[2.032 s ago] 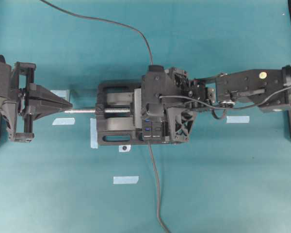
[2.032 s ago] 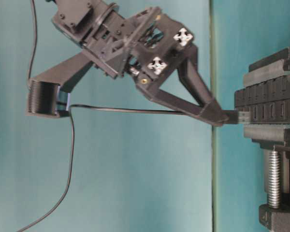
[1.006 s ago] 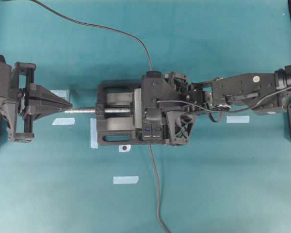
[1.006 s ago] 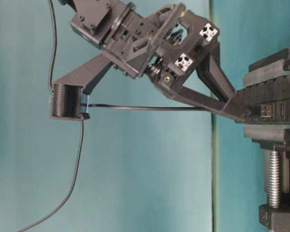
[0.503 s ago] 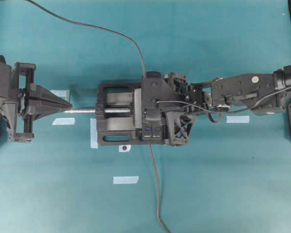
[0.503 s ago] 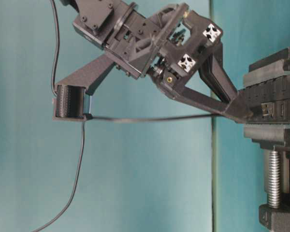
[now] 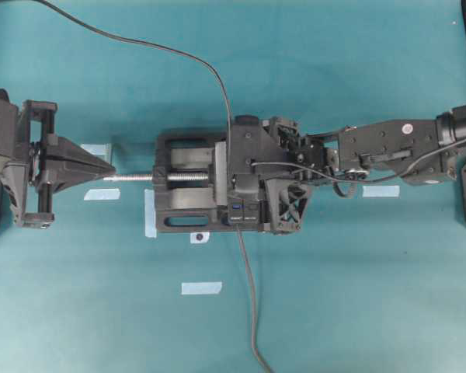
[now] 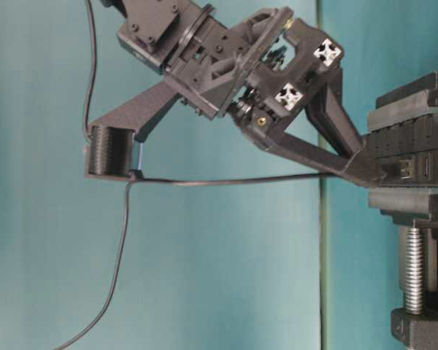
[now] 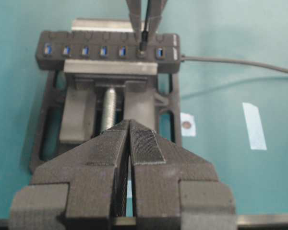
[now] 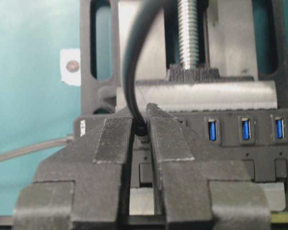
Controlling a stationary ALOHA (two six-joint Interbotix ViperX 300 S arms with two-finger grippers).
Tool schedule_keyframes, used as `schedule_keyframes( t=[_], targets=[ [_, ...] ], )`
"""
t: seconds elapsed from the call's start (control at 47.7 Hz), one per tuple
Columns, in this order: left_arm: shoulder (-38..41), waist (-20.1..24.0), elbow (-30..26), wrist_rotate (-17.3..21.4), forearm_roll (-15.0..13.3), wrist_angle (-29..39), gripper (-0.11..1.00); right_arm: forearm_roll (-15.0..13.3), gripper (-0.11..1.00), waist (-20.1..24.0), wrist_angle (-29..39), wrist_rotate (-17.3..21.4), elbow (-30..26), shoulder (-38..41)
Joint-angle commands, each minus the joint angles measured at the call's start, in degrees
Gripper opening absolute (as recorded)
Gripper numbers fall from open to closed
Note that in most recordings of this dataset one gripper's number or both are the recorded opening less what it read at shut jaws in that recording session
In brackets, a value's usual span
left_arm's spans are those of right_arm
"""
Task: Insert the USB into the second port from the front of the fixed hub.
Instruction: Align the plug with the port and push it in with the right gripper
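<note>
From overhead we see our right tool [image 7: 245, 186] over the fixed hub [image 7: 245, 208], which sits clamped in the black vise [image 7: 188, 191] on the teal tabletop [image 7: 357, 295], while our left tool [image 7: 101, 169] hangs well apart by the vise screw. At table level the right tool's tips meet the hub's face. Our left wrist view shows the left tool's pads [image 9: 146, 143] pressed together on nothing and the USB [image 9: 142, 47] at the second port; our right wrist view shows the right tool [image 10: 141, 130] clamped on the USB.

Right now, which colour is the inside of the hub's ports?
Blue; the ports show best in the left wrist view.
</note>
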Motion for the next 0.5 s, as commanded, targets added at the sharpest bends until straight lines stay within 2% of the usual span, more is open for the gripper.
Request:
schedule_keyframes(
  t=[0.0, 0.482],
  targets=[
    [-0.1, 0.1, -0.5, -0.1, 0.1, -0.3, 0.0, 0.2, 0.05, 0.0, -0.3, 0.6, -0.1, -0.9],
    [-0.1, 0.1, -0.4, -1.0, 0.1, -0.3, 0.0, 0.2, 0.05, -0.3, -0.2, 0.6, 0.7, -0.7]
  ],
)
